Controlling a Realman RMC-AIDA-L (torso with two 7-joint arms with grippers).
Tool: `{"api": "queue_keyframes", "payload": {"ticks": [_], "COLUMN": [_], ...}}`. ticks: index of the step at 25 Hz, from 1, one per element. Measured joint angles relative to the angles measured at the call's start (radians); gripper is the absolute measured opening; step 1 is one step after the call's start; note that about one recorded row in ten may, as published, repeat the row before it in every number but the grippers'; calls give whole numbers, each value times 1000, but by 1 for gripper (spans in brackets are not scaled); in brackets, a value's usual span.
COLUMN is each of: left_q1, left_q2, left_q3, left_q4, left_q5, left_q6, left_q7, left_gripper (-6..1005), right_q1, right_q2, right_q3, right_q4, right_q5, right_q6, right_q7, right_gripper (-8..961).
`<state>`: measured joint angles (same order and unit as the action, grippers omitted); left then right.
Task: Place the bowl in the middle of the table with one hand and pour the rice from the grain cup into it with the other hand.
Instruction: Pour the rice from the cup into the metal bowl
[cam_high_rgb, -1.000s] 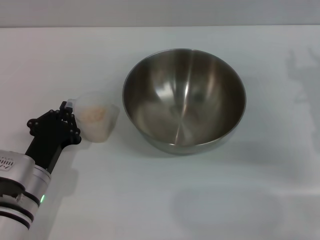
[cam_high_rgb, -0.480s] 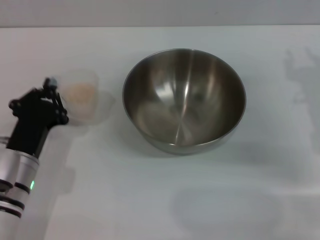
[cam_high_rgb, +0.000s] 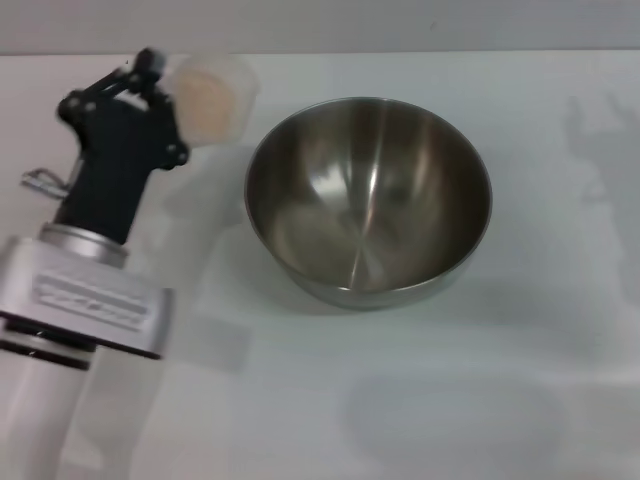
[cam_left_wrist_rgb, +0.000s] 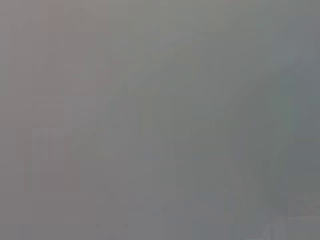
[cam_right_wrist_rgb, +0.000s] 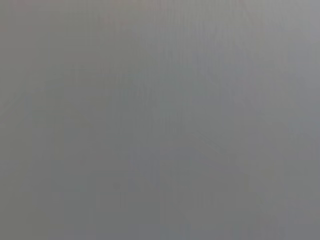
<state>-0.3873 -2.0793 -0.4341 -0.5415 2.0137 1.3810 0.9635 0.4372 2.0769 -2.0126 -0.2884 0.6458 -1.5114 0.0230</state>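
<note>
White table (cam_high_rgb: 420, 400) fills the scene, with the bowl (cam_high_rgb: 368, 200) sitting at its middle — upright, nothing inside. To its left, the left gripper (cam_high_rgb: 165, 95) grasps the grain cup (cam_high_rgb: 210, 95) raised off the surface — rice (cam_high_rgb: 205, 100) inside, near the bowl's far-left rim.

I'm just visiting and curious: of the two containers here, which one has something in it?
The grain cup, the small clear one held up by the left gripper beside the bowl, holds pale rice. The big steel bowl is empty.
</note>
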Motion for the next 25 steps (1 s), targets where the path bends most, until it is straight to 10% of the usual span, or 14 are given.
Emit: {"api": "queue_keyframes", "payload": {"ticks": [25], "left_q1": [-105], "left_q2": [-1], "left_q3": [142], "left_q4": [-69], "left_q5": [153], "left_q6": [-169], "left_q7": [1101], "left_gripper": [41], "right_q1": [25], "right_q2": [-3], "right_q3": [0], "right_q4": [7], "right_q5": [0], "right_q6": [5], "right_q7": [0], "right_gripper": [481]}}
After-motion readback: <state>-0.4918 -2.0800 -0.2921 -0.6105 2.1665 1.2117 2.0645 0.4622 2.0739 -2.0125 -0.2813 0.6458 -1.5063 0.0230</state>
